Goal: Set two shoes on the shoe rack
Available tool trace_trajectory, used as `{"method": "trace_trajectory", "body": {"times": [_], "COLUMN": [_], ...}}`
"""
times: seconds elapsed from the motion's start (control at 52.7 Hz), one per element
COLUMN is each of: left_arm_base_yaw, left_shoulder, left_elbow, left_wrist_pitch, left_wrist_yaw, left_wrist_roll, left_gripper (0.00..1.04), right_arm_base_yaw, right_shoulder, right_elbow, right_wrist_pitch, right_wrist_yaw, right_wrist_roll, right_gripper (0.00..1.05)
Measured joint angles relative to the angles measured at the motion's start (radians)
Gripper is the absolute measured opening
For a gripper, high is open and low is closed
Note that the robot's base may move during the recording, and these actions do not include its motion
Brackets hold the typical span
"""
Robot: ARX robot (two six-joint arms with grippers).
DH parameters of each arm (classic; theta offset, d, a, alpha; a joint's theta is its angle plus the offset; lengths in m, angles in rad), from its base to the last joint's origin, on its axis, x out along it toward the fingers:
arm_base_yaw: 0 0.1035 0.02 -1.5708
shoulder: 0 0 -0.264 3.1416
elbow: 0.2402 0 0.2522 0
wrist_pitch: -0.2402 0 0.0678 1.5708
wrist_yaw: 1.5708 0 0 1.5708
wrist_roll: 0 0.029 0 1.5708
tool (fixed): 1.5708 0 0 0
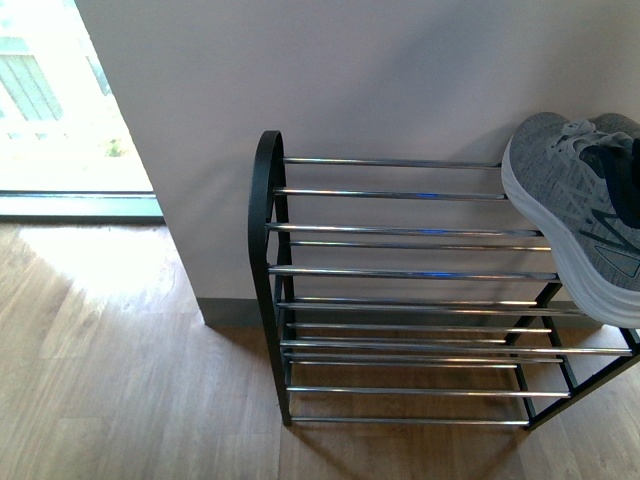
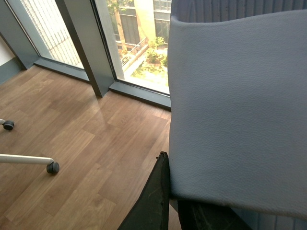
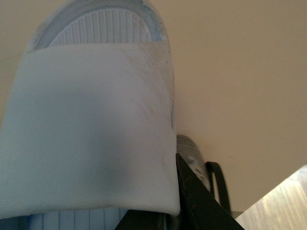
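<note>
One grey knit shoe [image 1: 575, 210] with a thick white sole hangs tilted over the right end of the shoe rack [image 1: 400, 272], toe toward the wall. No gripper shows in the front view. The left wrist view is half filled by the pale blue strap of a shoe [image 2: 235, 110]. My left gripper [image 2: 182, 208] is shut on it, one black finger [image 2: 153, 201] lying along the strap's edge. In the right wrist view another broad strap [image 3: 91, 124] faces the camera, and my right gripper [image 3: 163, 215] is shut on that shoe. A bit of grey knit [image 3: 191, 154] shows past its black finger [image 3: 201, 206].
The rack stands against a white wall [image 1: 380, 80] on a wood floor [image 1: 110, 380]. A floor-level window [image 1: 60, 100] lies to its left. Tall windows [image 2: 134, 43] and a chair's castor [image 2: 53, 167] show behind the left-held shoe.
</note>
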Motion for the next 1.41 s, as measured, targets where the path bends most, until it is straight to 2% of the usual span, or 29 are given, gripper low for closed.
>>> {"method": "trace_trajectory", "body": {"times": [0.209,0.418,0.608,0.931,1.12,1.405], "left_arm_base_yaw": [0.0,0.0,0.0,0.0,0.0,0.0], "left_shoulder": [0.0,0.0,0.0,0.0,0.0,0.0], "left_elbow": [0.0,0.0,0.0,0.0,0.0,0.0], "left_wrist_pitch": [0.0,0.0,0.0,0.0,0.0,0.0], "left_wrist_yaw": [0.0,0.0,0.0,0.0,0.0,0.001], "left_wrist_roll": [0.0,0.0,0.0,0.0,0.0,0.0], "left_gripper": [0.02,0.02,0.02,0.02,0.02,0.02], "right_arm_base_yaw": [0.23,0.361,0.387,0.383,0.356,0.356], "right_shoulder": [0.195,0.349,0.47,0.692,0.764,0.773], "right_elbow": [0.139,0.226,0.305,0.485,0.583,0.596], "right_wrist_pitch": [-0.011,-0.037,-0.177,-0.253,-0.328,-0.389], "right_wrist_yaw": [0.138,0.218,0.229,0.349,0.364,0.393], "right_wrist_roll": [-0.001,-0.009,0.069,0.086,0.089,0.089], "right_gripper": [0.02,0.02,0.02,0.02,0.02,0.02]}}
